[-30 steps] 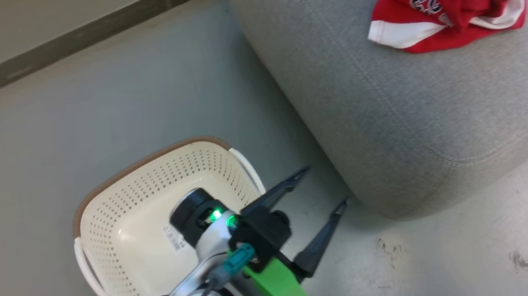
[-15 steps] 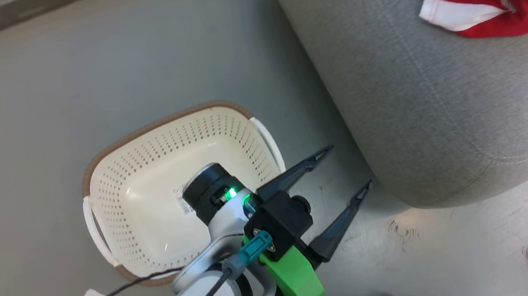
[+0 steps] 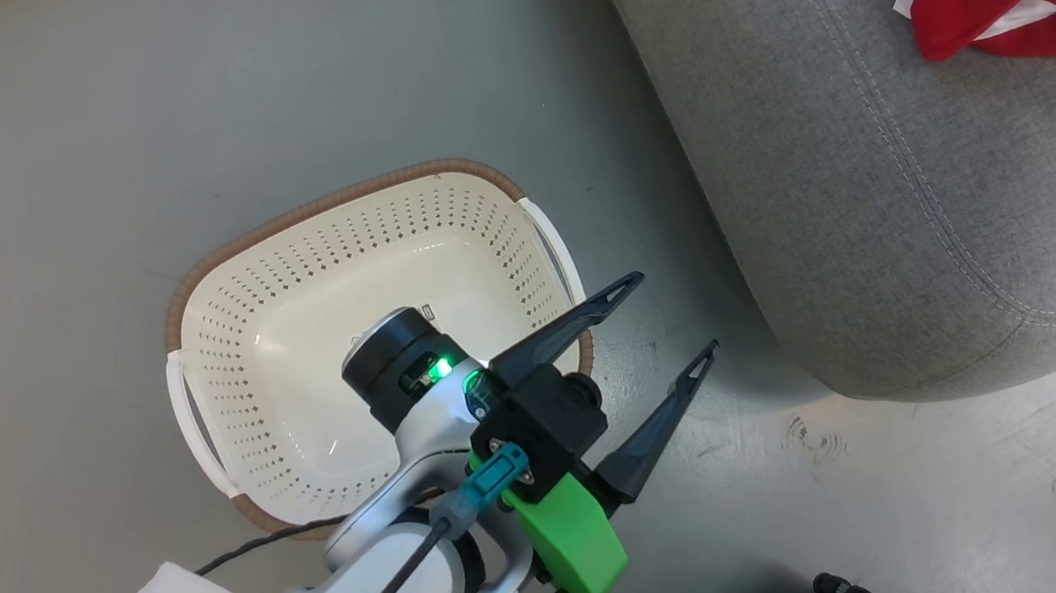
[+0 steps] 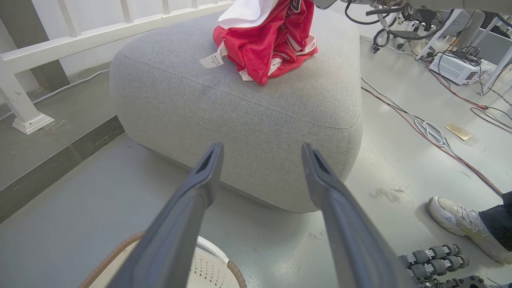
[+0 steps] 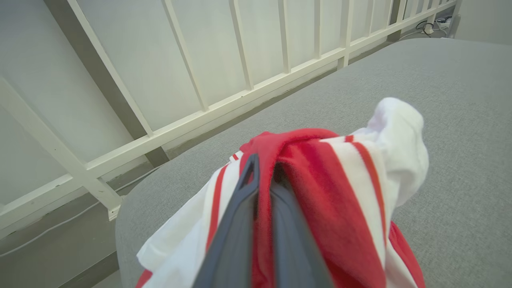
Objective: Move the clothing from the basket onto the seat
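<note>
Right gripper (image 5: 265,176) is clamped on a red-and-white fold of the clothing (image 5: 328,188) over the grey seat (image 5: 460,80). The clothing sits bunched on the seat top. Left gripper (image 3: 675,313) has its jaws spread wide, holding nothing, by the right rim of the basket (image 3: 325,200). Basket is on the floor (image 3: 22,197) near the seat.

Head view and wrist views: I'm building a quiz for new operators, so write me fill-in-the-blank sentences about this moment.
1. As far as it shows, the basket is ____.
2. The left pincer, near the basket, stands ____.
3. The right pincer is ____ on the clothing over the seat.
Missing words: empty; open; shut.
</note>
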You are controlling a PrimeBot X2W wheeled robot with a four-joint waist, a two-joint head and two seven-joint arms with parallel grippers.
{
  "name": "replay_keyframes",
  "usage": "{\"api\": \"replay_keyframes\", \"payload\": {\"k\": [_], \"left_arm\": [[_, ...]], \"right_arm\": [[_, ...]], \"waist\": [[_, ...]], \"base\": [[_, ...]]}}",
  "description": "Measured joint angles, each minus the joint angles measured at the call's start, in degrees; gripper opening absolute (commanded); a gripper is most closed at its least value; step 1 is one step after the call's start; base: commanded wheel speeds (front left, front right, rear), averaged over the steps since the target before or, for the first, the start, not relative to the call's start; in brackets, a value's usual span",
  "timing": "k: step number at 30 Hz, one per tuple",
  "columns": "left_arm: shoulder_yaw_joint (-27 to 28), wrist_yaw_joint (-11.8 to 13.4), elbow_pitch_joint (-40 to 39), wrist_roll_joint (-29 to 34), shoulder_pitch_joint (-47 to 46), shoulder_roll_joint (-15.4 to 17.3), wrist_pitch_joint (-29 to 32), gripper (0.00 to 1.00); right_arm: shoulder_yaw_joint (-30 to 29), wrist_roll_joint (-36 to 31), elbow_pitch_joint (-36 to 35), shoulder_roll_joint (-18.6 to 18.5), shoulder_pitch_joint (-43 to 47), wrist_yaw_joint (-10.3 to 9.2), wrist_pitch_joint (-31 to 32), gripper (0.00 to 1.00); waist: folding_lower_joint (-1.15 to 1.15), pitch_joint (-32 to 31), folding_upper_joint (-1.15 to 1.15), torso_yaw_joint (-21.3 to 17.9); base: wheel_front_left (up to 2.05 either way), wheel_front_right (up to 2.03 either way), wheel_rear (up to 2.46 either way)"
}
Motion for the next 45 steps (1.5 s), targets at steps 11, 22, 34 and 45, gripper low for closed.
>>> {"api": "replay_keyframes", "payload": {"k": [11, 22, 34, 45], "left_arm": [[-0.1, 0.0, 1.8, -0.5, -0.3, 0.5, -1.3, 1.00], [0.1, 0.0, 3.6, -1.1, -0.3, 0.4, -3.6, 1.00], [3.4, 1.0, 6.1, -2.1, 0.1, 0.2, -7.4, 1.00], [8.3, 5.3, 8.5, -4.8, 4.4, 0.4, -10.1, 1.00]], "right_arm": [[0.2, 0.7, 4.6, 0.1, -0.4, 1.13, -2.0, 1.00], [2.2, 0.0, 8.1, 2.6, 3.5, 4.04, -3.0, 1.00], [3.0, -1.5, 6.1, 4.9, 9.8, 6.23, -4.2, 1.00], [6.0, -5.7, -6.6, 8.7, 15.6, 8.11, -4.3, 1.00]], "waist": [[0.00, -0.6, 0.00, 0.2], [0.00, -3.8, 0.00, 0.1], [0.00, -9.1, 0.00, 0.4], [0.00, -14.4, 0.00, 1.4]], "base": [[0.00, 0.00, 0.00], [0.00, 0.00, 0.00], [0.00, 0.00, 0.00], [0.00, 0.00, 0.00]]}}
